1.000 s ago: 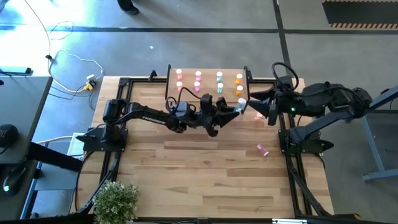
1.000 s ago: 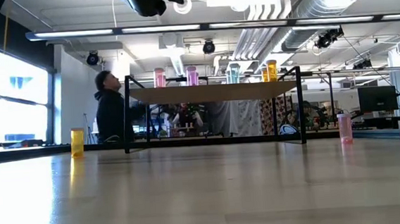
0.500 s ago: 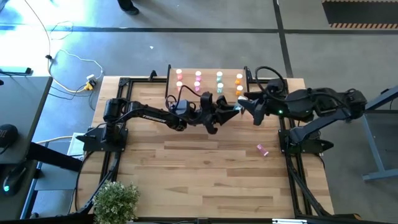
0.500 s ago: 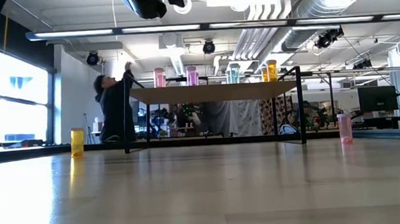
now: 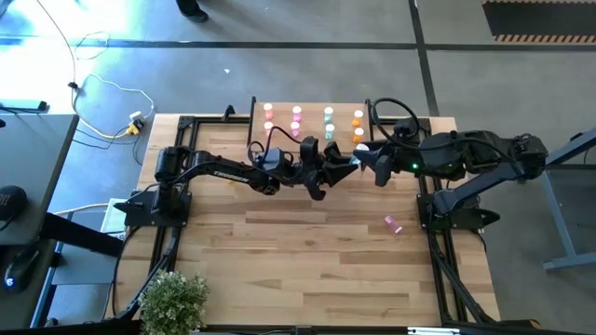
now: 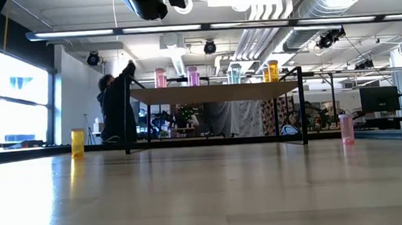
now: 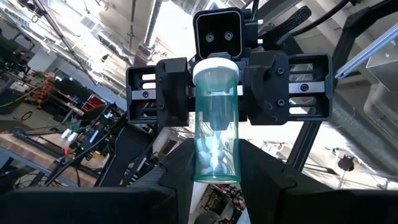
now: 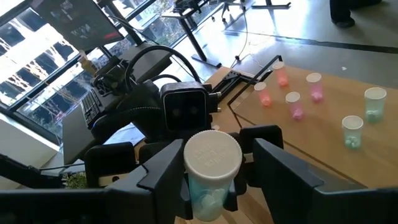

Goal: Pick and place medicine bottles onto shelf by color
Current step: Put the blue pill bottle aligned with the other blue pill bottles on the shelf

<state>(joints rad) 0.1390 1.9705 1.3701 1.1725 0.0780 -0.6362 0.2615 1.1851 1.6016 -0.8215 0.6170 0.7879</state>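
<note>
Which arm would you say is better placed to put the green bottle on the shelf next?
Probably the right. The left gripper holds the bottle, but the right gripper has its open fingers either side of the cap, close to the shelf.

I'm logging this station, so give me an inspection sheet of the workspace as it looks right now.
Surface: wooden table, plank top.
Job's things: shelf carries pink, teal and orange bottles; teal bottle mid-air between both grippers; pink bottle lying on the table.
Clutter: potted plant at table edge.
Grippers: left gripper shut on the teal bottle; right gripper open around its cap.
Cables: loose cable on floor.
Surroundings: person behind the shelf.
</note>
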